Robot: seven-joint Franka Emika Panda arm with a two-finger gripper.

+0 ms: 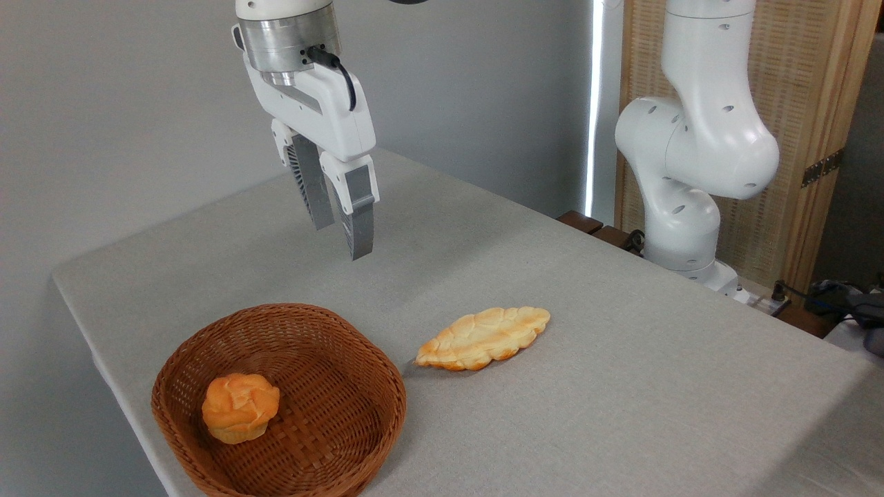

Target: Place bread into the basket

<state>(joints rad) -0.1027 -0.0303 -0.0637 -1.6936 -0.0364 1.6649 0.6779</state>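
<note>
Seeing the bun [240,407] resting in the basket [373,359], I judged only a straight lift remained; the jaws hung empty at twelve o'clock, fully open.

A bench [621,386] covered in a pale grey cloth carries two things directly: an oval brown wicker basket [345,442] near its front left corner, and a flat, pale-golden leaf-shaped braided bread [483,338] lying just to the right of the basket, apart from its rim
</note>
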